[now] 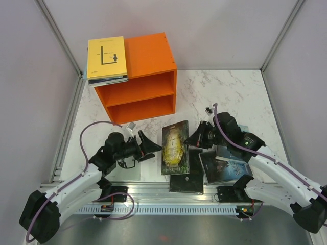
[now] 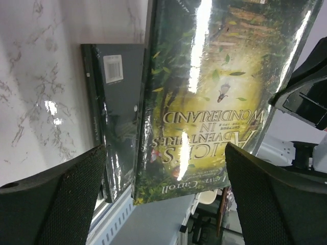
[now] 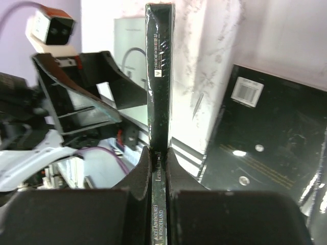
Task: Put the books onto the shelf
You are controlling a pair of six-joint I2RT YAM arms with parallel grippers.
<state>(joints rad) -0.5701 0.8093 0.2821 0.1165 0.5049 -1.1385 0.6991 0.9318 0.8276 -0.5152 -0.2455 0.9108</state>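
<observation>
Gripping the dark green-gold book [image 1: 174,148] at its spine edge, the right hand [image 1: 193,139] is clenched tight on it. In the right wrist view the spine runs straight out from between the two fingers [image 3: 138,178]. The book is held tilted with its cover facing the left hand, near the front middle of the table [image 1: 240,97]. Whether it touches the table cannot be told.

The left hand [image 1: 152,147] is released, its fingers spread wide just beside the book's left edge and grasping nothing.

A black book [image 1: 187,182] lies flat on the table by the held book's near right corner. Bluish books [image 1: 225,168] lie under the right arm.

The orange shelf [image 1: 150,51] stands at the back left of the table. Both of its compartments open toward the arms. A yellow book [image 1: 106,57] tops a small stack on its roof at the left.
</observation>
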